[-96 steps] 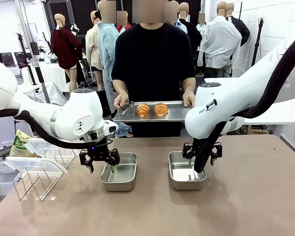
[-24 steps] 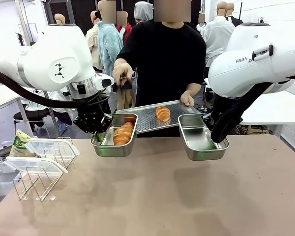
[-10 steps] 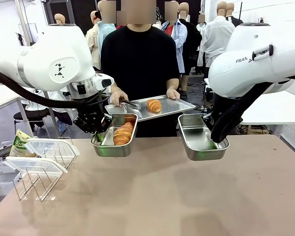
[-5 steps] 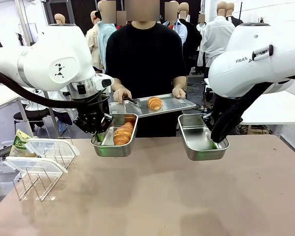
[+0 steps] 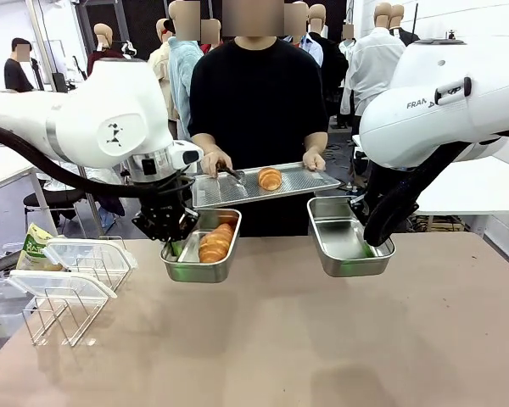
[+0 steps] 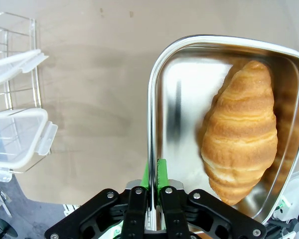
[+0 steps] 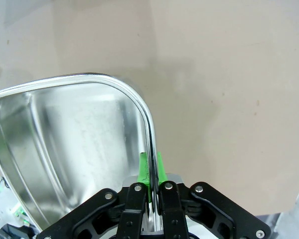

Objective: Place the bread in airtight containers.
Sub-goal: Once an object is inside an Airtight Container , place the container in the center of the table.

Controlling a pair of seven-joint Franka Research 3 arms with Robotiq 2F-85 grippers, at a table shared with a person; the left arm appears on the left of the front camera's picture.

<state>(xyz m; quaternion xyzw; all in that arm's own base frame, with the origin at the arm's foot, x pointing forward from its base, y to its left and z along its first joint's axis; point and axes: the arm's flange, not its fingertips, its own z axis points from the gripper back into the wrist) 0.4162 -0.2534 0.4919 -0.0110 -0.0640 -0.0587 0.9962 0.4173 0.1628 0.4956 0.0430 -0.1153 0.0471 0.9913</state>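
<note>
My left gripper (image 5: 177,247) is shut on the rim of an airtight container (image 5: 187,270), a steel tin with one bread roll (image 5: 216,243) lying in it, held above the table. In the left wrist view the green pads (image 6: 161,174) pinch the tin's wall (image 6: 152,124) beside the bread (image 6: 240,144). My right gripper (image 5: 371,246) is shut on the rim of the other container (image 5: 339,242), which is empty and held tilted in the air; its pads (image 7: 144,169) clamp the rim (image 7: 147,124). Another bread roll (image 5: 270,178) lies on the person's perforated tray (image 5: 301,180).
The person at the far side holds the tray with both hands and has tongs (image 5: 227,175) in one. A wire rack (image 5: 64,309) with clear lids (image 5: 85,253) stands at the table's left, with a snack bag (image 5: 34,246) behind it. Lids (image 6: 15,137) also lie at the left of the left wrist view.
My left arm has lowered the tin with the bread towards the table and shifted it slightly right. The person's tray has moved a little. The right arm has stayed still.
</note>
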